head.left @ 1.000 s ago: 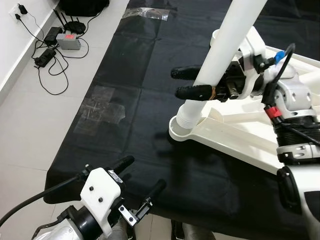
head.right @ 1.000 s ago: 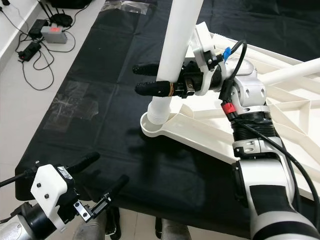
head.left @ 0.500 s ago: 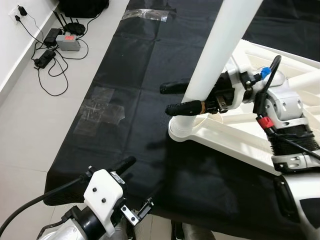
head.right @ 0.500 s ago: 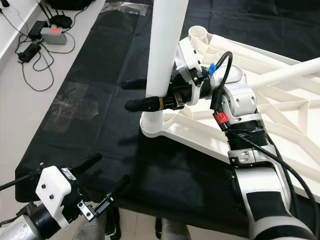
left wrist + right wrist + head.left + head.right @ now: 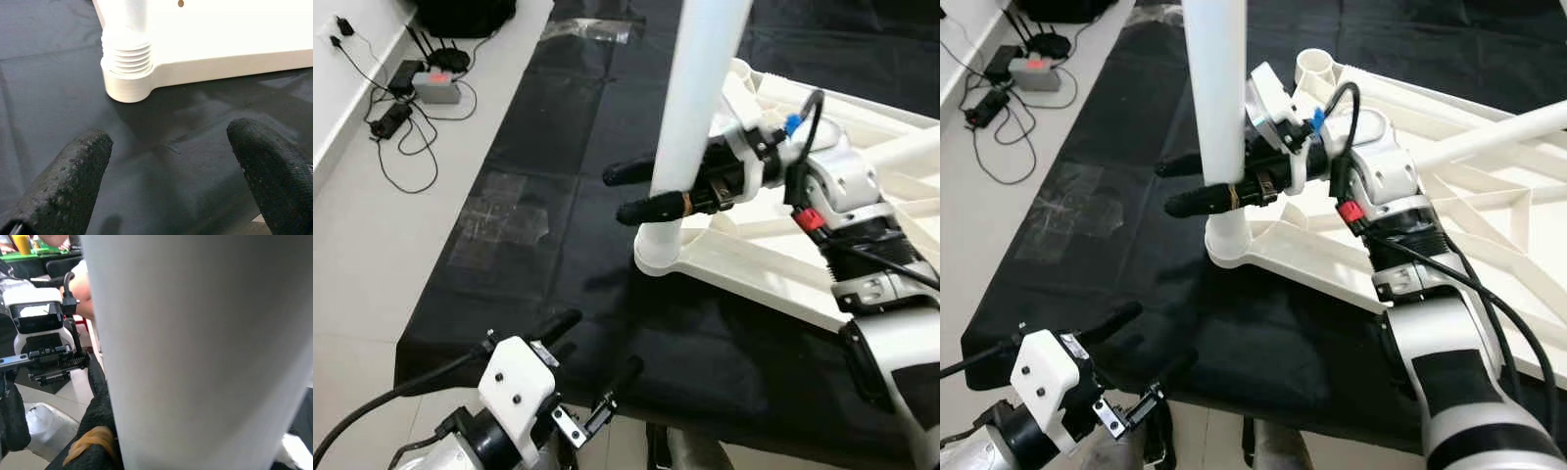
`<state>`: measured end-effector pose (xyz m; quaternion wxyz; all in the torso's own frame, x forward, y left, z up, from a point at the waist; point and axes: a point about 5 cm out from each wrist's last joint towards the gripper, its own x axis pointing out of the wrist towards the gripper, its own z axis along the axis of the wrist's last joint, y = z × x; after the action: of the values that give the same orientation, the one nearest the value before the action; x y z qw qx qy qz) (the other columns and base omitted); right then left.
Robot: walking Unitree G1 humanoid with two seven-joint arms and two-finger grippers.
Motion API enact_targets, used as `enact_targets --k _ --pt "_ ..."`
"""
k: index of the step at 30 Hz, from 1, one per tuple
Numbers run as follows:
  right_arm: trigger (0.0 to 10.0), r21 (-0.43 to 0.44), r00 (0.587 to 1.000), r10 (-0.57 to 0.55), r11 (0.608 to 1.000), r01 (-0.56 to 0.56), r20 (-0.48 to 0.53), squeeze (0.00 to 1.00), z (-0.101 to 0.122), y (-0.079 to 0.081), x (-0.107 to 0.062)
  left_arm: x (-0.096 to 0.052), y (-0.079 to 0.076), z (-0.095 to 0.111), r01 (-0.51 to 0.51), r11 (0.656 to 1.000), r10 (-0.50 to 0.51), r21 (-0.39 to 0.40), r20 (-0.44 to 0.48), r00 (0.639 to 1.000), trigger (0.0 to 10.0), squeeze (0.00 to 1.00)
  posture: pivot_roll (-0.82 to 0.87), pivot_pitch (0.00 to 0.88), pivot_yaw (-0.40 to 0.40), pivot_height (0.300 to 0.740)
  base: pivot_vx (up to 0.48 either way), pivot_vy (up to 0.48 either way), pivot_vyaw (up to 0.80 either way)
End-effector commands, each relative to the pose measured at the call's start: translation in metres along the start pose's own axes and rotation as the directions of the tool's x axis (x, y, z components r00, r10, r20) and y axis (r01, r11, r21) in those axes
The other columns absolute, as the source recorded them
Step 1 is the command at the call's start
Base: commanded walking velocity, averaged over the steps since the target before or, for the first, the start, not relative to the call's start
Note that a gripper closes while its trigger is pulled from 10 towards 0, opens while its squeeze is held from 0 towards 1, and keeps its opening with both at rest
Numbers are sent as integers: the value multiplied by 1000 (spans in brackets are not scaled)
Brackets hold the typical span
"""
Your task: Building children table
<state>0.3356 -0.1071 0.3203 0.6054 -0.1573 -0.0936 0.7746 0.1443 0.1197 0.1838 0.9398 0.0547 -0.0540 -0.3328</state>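
Since a second ago the leg (image 5: 697, 88) stands straighter in its socket (image 5: 658, 257), its threads sunk in deeper. My right pincer (image 5: 651, 192) clamps the leg from both sides just above the socket, at the tabletop (image 5: 773, 255)'s nine-o'clock corner on the black sheet (image 5: 568, 147). My left pincer (image 5: 597, 357) hangs spread wide at seven o'clock, holding nothing.

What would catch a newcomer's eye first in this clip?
The tall white table leg stands upright in the near corner socket of the overturned white tabletop on the black sheet. The right gripper clasps it just above the socket. The left gripper hovers open, low at the sheet's near edge.
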Motion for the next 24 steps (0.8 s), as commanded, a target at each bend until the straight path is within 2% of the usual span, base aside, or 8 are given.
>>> enact_targets --k 1,12,24 --pt "10000 44 999 37 998 -38 25 0 -8 1 8 -3 -3 -2 -1 1000 1 -5 -12 1000 10000 0 44 367 -35 740 0 0 0" --pt "10000 68 999 40 997 -42 34 0 -16 8 3 -4 -4 -1 1 1000 -1 -8 -7 1000 10000 0 38 381 -28 740 0 0 0" --pt "10000 76 999 27 997 -30 43 0 -19 9 0 -3 -3 -1 1 1000 -1 -4 -3 1000 10000 0 40 376 -27 740 0 0 0"
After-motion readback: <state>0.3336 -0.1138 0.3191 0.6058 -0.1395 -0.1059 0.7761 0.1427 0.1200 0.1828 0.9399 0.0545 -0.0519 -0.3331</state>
